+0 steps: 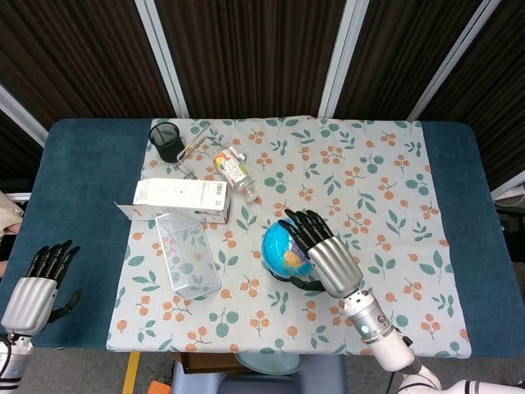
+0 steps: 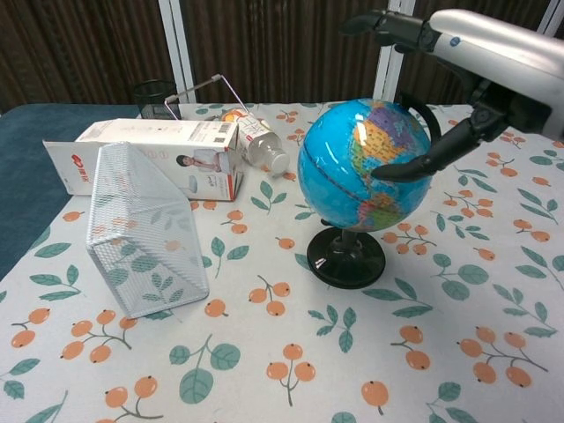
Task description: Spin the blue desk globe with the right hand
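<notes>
The blue desk globe (image 1: 280, 246) stands upright on its black base (image 2: 345, 258) in the middle of the floral cloth. My right hand (image 1: 325, 252) hovers over the globe's right side with its fingers (image 2: 385, 21) spread above the top. In the chest view the thumb (image 2: 414, 163) reaches across the front of the globe (image 2: 352, 167), and I cannot tell whether it touches. The hand holds nothing. My left hand (image 1: 38, 281) rests at the near left on the blue table, fingers apart and empty.
Left of the globe a white mesh basket (image 1: 189, 254) lies on its side. Behind it are a white carton (image 1: 180, 197), a small bottle (image 1: 234, 174), a wire stand (image 1: 195, 148) and a black mesh cup (image 1: 166, 141).
</notes>
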